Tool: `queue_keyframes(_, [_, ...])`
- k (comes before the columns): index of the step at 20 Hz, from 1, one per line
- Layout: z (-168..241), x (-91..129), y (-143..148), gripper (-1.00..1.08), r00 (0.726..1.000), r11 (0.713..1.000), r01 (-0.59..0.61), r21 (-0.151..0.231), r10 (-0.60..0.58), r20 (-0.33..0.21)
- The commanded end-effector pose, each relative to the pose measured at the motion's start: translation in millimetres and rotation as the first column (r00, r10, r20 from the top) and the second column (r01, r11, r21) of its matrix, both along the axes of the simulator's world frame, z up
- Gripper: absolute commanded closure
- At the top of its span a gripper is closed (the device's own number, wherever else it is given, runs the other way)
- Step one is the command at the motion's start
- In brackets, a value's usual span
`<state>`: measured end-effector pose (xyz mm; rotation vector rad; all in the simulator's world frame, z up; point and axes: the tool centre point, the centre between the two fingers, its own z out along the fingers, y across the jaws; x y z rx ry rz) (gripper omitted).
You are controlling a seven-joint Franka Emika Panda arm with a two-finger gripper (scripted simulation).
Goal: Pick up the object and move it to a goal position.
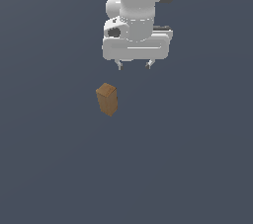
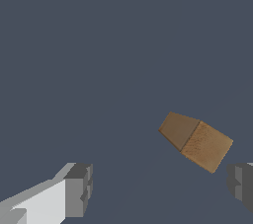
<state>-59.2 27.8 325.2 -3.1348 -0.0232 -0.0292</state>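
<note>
Exterior view, gripper (image 1: 133, 65): white, pointing down, its two short fingers (image 1: 118, 64) spread apart with nothing between them.
Exterior view, block (image 1: 107, 99): tan-brown, upright and turned corner-on, standing on the plain dark grey table (image 1: 197, 159), lower in the picture than the fingers and nearer the exterior view's left; apart from them.
Wrist view, fingers (image 2: 79, 191): two grey pads wide apart, the gap between them bare.
Wrist view, block (image 2: 196, 141): seen from above, outside the gap, near one pad, not touching.
</note>
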Motion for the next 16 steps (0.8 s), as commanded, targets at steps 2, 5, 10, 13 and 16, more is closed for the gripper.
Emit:
queue_keyframes(2, [0,0,0,-0.92,1.000,1.000,0.000,0.000,0.000,0.001])
queue_keyframes(5, [6,2,1,-0.92,1.000,1.000,0.000,0.006,0.000,0.013])
queue_keyframes(10, [19,5,4,-0.92,0.999,1.000,0.000,0.016,-0.001,0.037])
queue_keyframes(13, [18,5,3,-0.92,0.999,1.000,0.001,0.015,-0.001,0.035])
queue_keyframes(16, [14,5,0,-0.92,0.999,1.000,0.016,0.016,-0.016,0.034])
